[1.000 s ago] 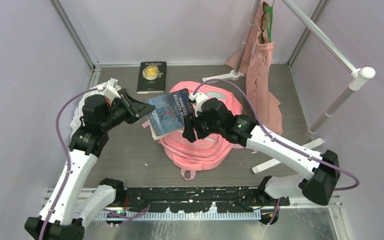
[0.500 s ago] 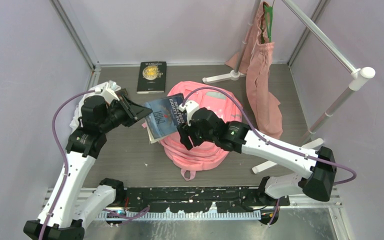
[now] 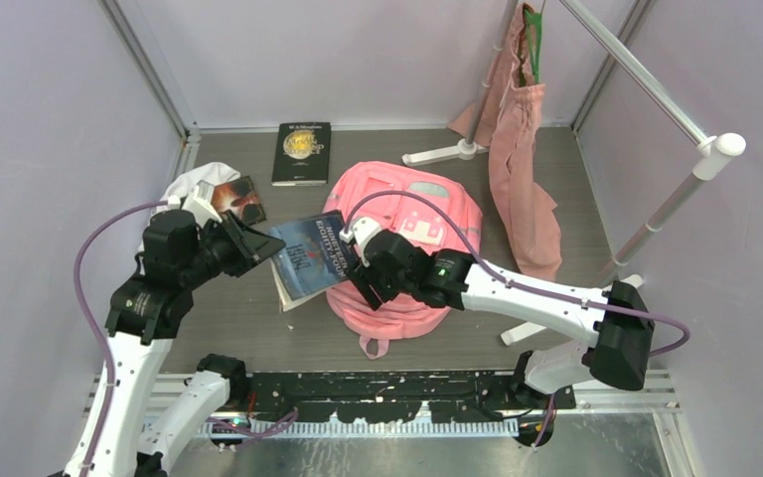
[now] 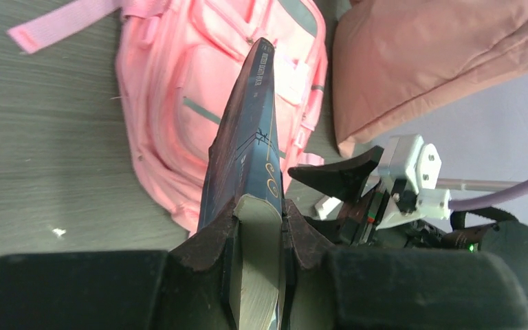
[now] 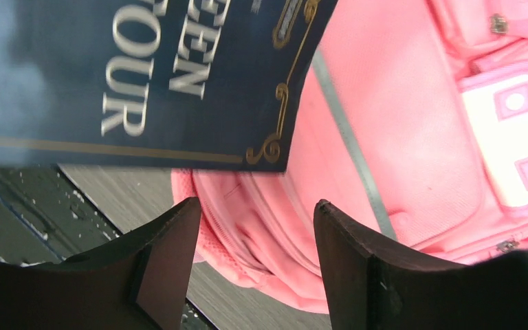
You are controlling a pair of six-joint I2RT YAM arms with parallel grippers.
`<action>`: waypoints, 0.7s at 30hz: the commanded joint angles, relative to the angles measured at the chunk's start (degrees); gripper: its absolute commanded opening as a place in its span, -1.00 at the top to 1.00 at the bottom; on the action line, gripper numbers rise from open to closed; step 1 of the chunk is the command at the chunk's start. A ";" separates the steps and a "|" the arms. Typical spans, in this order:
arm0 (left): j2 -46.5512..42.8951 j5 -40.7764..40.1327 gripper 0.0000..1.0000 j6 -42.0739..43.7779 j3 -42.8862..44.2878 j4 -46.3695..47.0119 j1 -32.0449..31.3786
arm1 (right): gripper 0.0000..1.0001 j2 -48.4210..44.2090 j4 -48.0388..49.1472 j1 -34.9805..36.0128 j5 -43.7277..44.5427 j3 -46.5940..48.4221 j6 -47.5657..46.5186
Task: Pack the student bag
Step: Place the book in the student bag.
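Note:
The pink student bag (image 3: 412,234) lies flat in the middle of the table, its top loop toward the near edge. My left gripper (image 3: 255,245) is shut on the page edge of a dark blue book (image 3: 308,256) and holds it tilted just left of the bag. In the left wrist view the book (image 4: 247,137) stands edge-on between my gripper's (image 4: 258,206) fingers, with the bag (image 4: 172,89) behind it. My right gripper (image 3: 361,281) hangs open over the bag's near left rim. The right wrist view shows it (image 5: 254,213) open above a zip seam of the bag (image 5: 399,137), under the book's corner (image 5: 144,69).
A black book (image 3: 302,152) lies at the back. A white cloth (image 3: 191,185) with a small dark book (image 3: 239,199) on it sits at the left. A dusty-pink garment (image 3: 517,149) hangs on a white rack (image 3: 656,89) whose foot (image 3: 556,320) reaches beside the bag.
My left gripper has carried the blue book left and nearer, off the bag, uncovering the white cloth. My right gripper has come down and slightly nearer along the bag's edge.

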 commanded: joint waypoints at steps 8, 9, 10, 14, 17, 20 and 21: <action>-0.95 -17.19 1.00 7.20 12.70 -14.54 0.00 | -0.33 3.36 6.97 5.12 -0.40 -6.19 -2.21; -0.44 -18.59 1.00 7.67 13.13 -15.07 0.01 | -0.32 4.05 7.63 5.10 -0.85 -6.29 -2.11; -0.11 -19.33 1.00 7.97 13.42 -15.30 0.01 | -0.32 4.86 7.90 5.11 -1.08 -6.08 -1.82; 0.38 -21.64 1.00 9.62 15.55 -16.26 0.01 | -0.25 7.72 9.43 4.99 1.10 -5.88 -0.67; 1.05 -22.30 1.00 10.63 17.31 -17.14 0.01 | -0.07 9.16 9.42 4.78 4.30 -6.00 -0.85; 1.18 -21.86 1.00 10.55 16.90 -16.94 0.01 | 0.12 9.67 9.33 3.93 3.36 -5.75 -0.47; 1.22 -21.27 1.00 10.41 16.49 -16.66 0.01 | 0.20 9.70 9.22 3.67 2.70 -5.62 -0.55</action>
